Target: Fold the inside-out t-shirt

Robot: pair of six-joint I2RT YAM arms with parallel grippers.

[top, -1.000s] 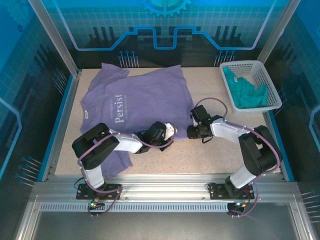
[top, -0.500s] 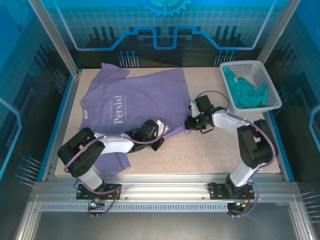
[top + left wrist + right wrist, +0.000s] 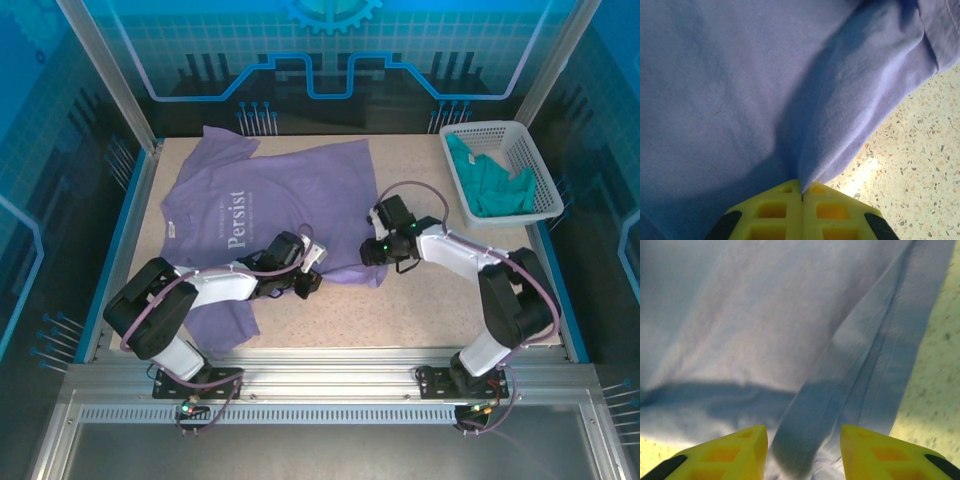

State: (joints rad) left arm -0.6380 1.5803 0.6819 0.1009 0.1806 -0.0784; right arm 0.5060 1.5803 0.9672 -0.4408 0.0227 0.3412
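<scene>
Both grippers have just closed in on the lavender t-shirt [image 3: 300, 190]: left gripper [image 3: 801, 192] now pinching a fabric ridge, right gripper [image 3: 804, 440] spread astride a fold. Folding looks imminent.

One legible item before me: the white serif word "Persist" [image 3: 237, 218], printed sideways across the chest of the large lavender-purple soft-fabric t-shirt [image 3: 300, 185]; the smaller white lettering [image 3: 250, 215] beside it I cannot read.

Lavender t-shirt [image 3: 300, 190], teal garment [image 3: 490, 185], white basket [image 3: 500, 127]
</scene>
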